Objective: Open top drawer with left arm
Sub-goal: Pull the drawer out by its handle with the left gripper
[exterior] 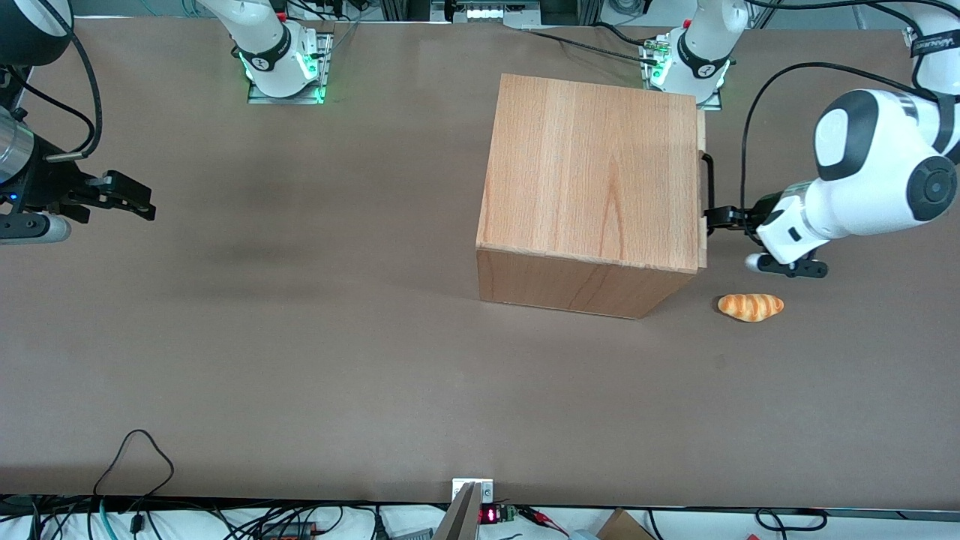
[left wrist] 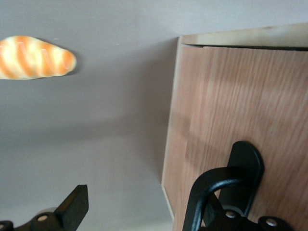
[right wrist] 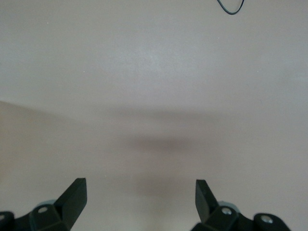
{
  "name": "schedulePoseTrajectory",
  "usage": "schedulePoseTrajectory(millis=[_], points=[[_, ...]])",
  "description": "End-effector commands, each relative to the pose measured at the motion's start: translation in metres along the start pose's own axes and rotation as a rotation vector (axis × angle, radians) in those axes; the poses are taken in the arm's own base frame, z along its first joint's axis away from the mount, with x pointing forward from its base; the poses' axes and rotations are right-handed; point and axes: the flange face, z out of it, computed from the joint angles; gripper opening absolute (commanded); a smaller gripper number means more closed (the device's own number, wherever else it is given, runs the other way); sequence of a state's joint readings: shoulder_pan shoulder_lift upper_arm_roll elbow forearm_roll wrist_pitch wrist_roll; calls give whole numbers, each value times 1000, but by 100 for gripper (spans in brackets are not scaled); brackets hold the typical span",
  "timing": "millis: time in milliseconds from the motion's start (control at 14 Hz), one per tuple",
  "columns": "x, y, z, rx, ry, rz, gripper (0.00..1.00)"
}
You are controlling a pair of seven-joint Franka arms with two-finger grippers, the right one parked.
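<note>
- Your cabinet (exterior: 589, 176) is a plain box of light, fine-grained wood with square edges, standing on the matte brown table (exterior: 300, 360) toward the working arm's end.
- The top drawer (exterior: 703, 187) shows only as a thin wooden front panel on the cabinet's side facing the left arm (exterior: 870, 176); it sits almost flush with the box, and you cannot see its tray.
- Its slim black handle (left wrist: 211, 192) is a curved, glossy bar standing off the panel.
- Your gripper (exterior: 721, 219), small and black, sits at the handle's nearer end. In the wrist view its fingers (left wrist: 74, 207) are spread wide apart, gripping nothing; one finger lies at the handle, partly cut off by the frame edge.
- A striped, golden bread roll (exterior: 751, 307), oval and glossy, lies on the table near the cabinet, nearer to the front camera than the gripper.
</note>
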State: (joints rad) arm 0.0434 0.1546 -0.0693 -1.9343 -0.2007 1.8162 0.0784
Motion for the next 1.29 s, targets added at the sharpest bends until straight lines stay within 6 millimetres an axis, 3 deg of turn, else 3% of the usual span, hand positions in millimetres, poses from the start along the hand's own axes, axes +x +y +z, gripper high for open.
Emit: schedulePoseTrajectory(millis=[0, 1214], points=[[1, -21, 0, 40, 6, -12, 100], [-3, -131, -24, 96, 42, -168, 100]])
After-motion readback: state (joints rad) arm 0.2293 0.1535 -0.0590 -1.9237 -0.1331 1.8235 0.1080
